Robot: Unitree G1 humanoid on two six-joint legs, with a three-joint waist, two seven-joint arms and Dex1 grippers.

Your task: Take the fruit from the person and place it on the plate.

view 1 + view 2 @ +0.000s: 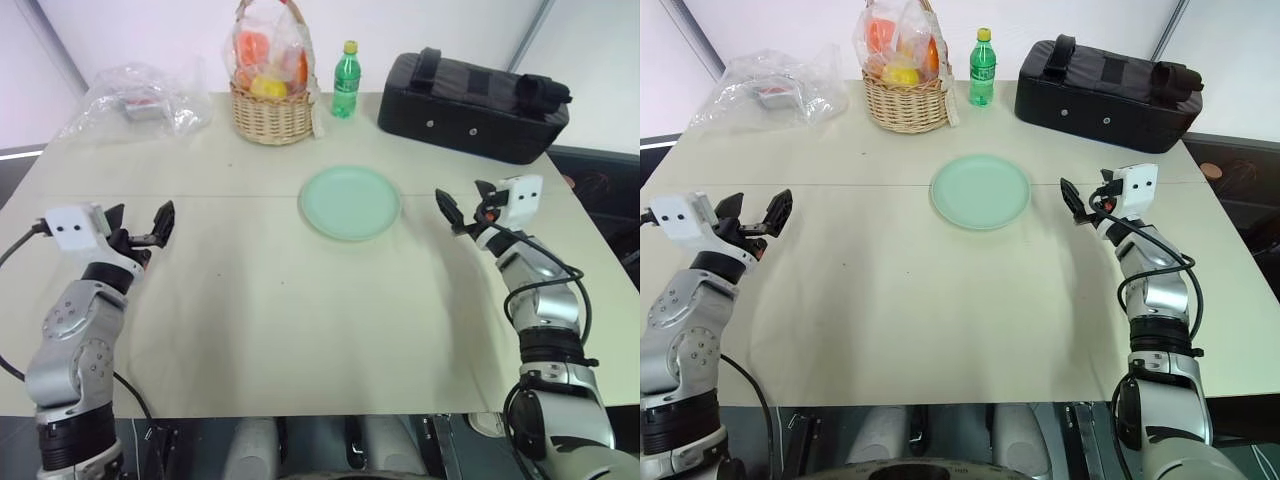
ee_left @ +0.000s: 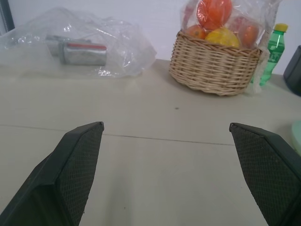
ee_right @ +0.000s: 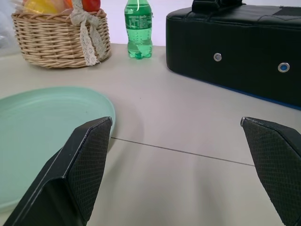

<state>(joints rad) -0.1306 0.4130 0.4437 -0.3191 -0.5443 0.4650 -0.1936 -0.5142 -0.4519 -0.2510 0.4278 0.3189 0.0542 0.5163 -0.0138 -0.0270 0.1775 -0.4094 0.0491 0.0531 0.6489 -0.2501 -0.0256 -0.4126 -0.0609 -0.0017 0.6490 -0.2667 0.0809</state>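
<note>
looks like we're at the waiting step: plate [image 1: 350,202] sits bare in front of the wicker basket [image 1: 271,115], left gripper [image 1: 140,229] and right gripper [image 3: 181,169] either side of the plate, both spread wide, nothing held. next needs the handover

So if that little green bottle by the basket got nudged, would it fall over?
Probably. The green bottle stands upright, tall and narrow, so it likely tips easily. Once down, its round body would probably roll. It looks like light plastic, likely unbreakable.
</note>
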